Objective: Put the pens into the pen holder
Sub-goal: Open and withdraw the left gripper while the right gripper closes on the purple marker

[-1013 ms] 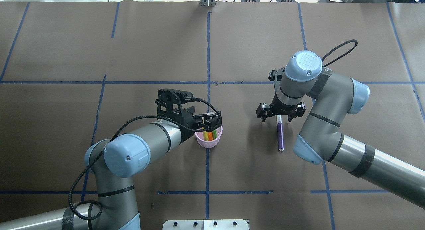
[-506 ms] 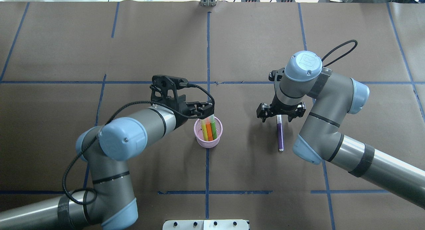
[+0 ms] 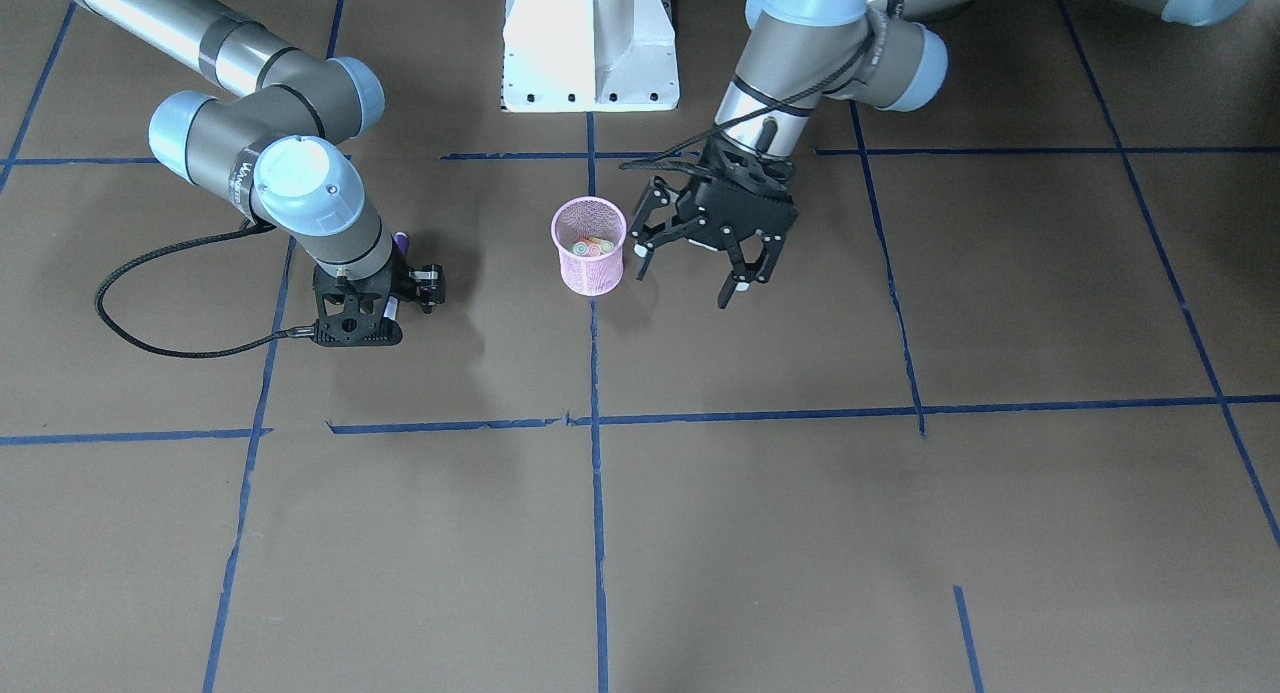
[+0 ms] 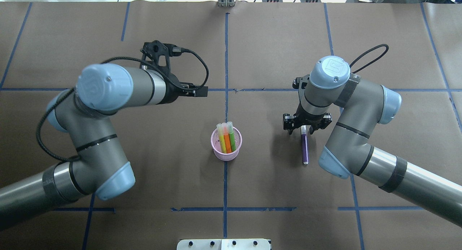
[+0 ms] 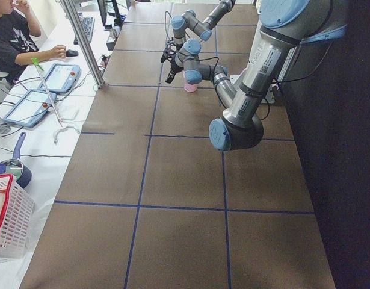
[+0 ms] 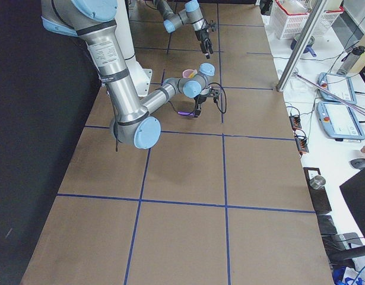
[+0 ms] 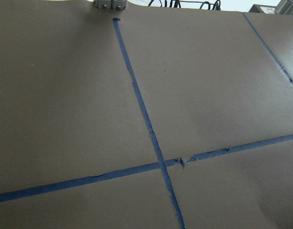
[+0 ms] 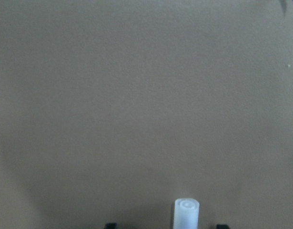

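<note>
The pink mesh pen holder (image 4: 226, 154) stands at the table's middle and holds three upright pens: yellow (image 4: 220, 139), orange (image 4: 226, 140) and green (image 4: 232, 139). It also shows in the front view (image 3: 589, 265). The purple pen (image 4: 305, 149) lies flat on the table to the right. My right gripper (image 4: 304, 126) is open and low, its fingers on either side of the pen's pale cap end (image 8: 186, 213) without touching it. My left gripper (image 3: 686, 281) is open and empty, raised beside and beyond the holder.
The white robot base (image 3: 590, 43) sits at the table's near edge. A black cable loop (image 3: 170, 345) hangs off the right wrist. Blue tape lines (image 4: 226, 62) cross the brown table. Tablets and a person (image 5: 16, 30) are beyond the far edge.
My left gripper rose from the holder and swung back and to the left, leaving the pens standing in the cup. My right gripper sank slightly lower over the purple pen.
</note>
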You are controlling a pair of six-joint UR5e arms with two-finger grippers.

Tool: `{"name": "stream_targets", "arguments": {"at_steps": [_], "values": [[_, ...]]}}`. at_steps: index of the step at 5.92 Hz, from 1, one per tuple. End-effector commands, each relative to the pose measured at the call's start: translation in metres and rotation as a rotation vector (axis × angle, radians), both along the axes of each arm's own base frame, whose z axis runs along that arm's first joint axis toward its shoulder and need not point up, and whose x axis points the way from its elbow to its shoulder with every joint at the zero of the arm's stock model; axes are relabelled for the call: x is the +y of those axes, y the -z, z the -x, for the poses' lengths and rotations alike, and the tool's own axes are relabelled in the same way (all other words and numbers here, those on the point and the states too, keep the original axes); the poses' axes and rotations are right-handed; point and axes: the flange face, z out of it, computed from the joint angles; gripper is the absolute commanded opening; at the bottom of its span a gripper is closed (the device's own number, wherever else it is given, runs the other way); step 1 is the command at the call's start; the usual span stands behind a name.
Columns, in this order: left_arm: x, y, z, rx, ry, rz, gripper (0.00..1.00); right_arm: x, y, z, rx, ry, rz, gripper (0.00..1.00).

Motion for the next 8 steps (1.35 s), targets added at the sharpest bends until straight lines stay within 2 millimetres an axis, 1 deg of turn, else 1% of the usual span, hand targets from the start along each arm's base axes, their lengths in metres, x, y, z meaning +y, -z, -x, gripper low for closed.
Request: {"name": "stream_targets", "arguments": {"at_steps": [1, 4, 5, 6, 7, 8], "values": [[-0.017, -0.005, 0.019, -0.005, 0.005, 0.021, 1.00, 0.000, 0.001, 0.001, -0.005, 0.004, 0.004, 0.37], [-0.018, -0.007, 0.020, -0.007, 0.006, 0.024, 1.00, -0.002, 0.005, -0.001, -0.011, 0.000, -0.001, 0.09], [-0.027, -0.010, 0.030, -0.016, 0.006, 0.020, 1.00, -0.003, 0.007, -0.002, -0.015, -0.001, -0.004, 0.01], [-0.052, -0.018, 0.064, -0.088, -0.064, 0.040, 1.00, -0.009, 0.016, -0.007, -0.028, -0.012, -0.016, 0.00], [-0.077, -0.027, 0.103, -0.133, -0.104, 0.045, 1.00, -0.019, 0.034, -0.015, -0.052, -0.030, -0.035, 0.00], [-0.092, -0.062, 0.133, -0.204, -0.169, 0.090, 1.00, -0.025, 0.048, -0.028, -0.072, -0.052, -0.058, 0.00]]}}
